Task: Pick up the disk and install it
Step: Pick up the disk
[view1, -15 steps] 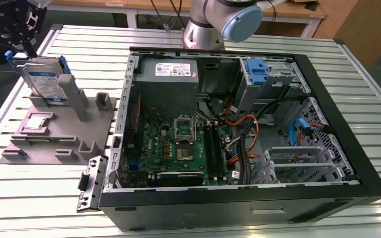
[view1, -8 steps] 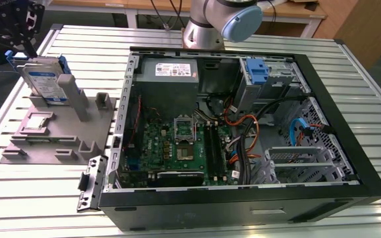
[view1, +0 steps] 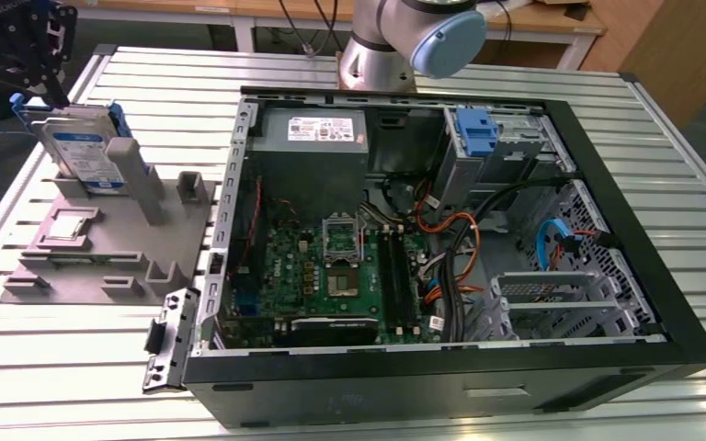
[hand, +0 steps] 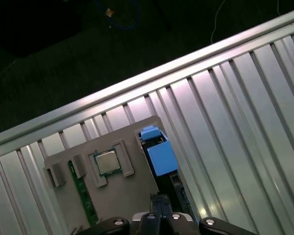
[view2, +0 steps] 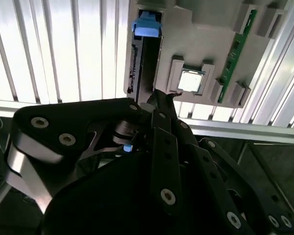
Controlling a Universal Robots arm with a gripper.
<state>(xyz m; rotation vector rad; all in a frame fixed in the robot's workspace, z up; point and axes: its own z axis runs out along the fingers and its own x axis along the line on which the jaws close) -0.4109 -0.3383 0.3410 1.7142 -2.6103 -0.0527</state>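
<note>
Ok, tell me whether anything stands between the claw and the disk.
Nothing visible does. In the exterior view the claw hangs just over the top edge of the disk, which stands upright in the grey holder. The holder's grey post stands beside the disk, not over it.

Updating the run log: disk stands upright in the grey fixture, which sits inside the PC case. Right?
Not quite. The disk stands upright in the grey fixture, but the fixture sits on the table outside the PC case, to the exterior view's left of it. The exterior view shows this.
</note>
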